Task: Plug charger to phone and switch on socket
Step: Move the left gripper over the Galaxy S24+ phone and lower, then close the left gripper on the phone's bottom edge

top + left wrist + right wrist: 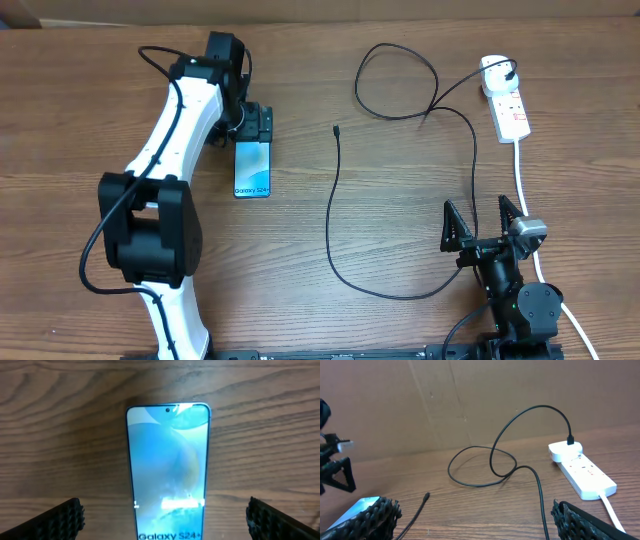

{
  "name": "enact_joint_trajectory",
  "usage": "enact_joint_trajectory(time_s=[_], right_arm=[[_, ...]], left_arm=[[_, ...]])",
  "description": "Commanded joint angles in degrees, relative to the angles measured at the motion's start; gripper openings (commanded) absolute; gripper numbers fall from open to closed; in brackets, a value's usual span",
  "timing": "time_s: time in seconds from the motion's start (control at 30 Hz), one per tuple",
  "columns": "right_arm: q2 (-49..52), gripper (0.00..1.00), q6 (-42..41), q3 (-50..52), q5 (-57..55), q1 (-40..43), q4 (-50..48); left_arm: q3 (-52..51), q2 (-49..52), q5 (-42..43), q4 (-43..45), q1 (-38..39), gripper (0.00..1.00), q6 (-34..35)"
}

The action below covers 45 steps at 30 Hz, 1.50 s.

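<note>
The phone (252,172) lies flat on the wooden table, screen up, "Galaxy S24+" text at its near end; it fills the middle of the left wrist view (168,470). My left gripper (255,128) is open just above the phone's far end, its fingers wide on either side (162,522). The charger, a thin black cable (335,215), loops across the table; its connector tip (336,129) lies free, also seen in the right wrist view (426,495). Its other end is plugged into the white socket (508,105) (580,467). My right gripper (480,222) is open and empty.
The socket's thick white cord (525,190) runs down the right side past the right arm. A brown cardboard wall (470,400) stands behind the table in the right wrist view.
</note>
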<state>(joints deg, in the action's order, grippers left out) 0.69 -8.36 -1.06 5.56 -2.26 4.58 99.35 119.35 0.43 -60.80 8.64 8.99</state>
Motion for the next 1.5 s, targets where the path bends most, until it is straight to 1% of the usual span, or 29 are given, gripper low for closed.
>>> enact_joint_trajectory(time_s=[0.0, 0.27, 0.5, 0.67, 0.97, 1.1, 1.3, 1.47], right_arm=[[-0.52, 1.00, -0.17, 0.61, -0.35, -0.26, -0.20], [-0.52, 1.00, -0.17, 0.61, -0.35, -0.26, -0.20], [-0.52, 1.00, -0.17, 0.61, -0.35, -0.26, -0.20], [-0.52, 1.00, -0.17, 0.61, -0.35, -0.26, -0.20], [-0.52, 1.00, -0.17, 0.61, -0.35, -0.26, -0.20], [-0.52, 1.00, -0.17, 0.61, -0.35, -0.26, -0.20], [-0.52, 1.00, -0.17, 0.61, -0.35, -0.26, -0.20], [-0.52, 1.00, -0.17, 0.61, -0.35, -0.26, -0.20]], left_arm=[[-3.30, 1.31, 0.72, 2.32, 0.44, 1.00, -1.36], [-6.95, 1.31, 0.68, 5.66, 0.55, 1.00, -4.26], [-9.64, 1.31, 0.72, 8.04, 0.81, 1.00, -4.61], [-10.36, 1.31, 1.07, 8.63, 1.25, 1.00, -7.04], [-11.80, 1.31, 0.31, 9.88, 1.51, 1.00, -7.23], [-12.70, 1.31, -2.51, 9.99, 1.51, 1.00, -3.34], [-13.03, 1.31, -2.23, 10.10, 1.57, 1.00, -1.68], [-13.18, 1.31, -1.84, 10.12, 1.57, 1.00, 2.27]])
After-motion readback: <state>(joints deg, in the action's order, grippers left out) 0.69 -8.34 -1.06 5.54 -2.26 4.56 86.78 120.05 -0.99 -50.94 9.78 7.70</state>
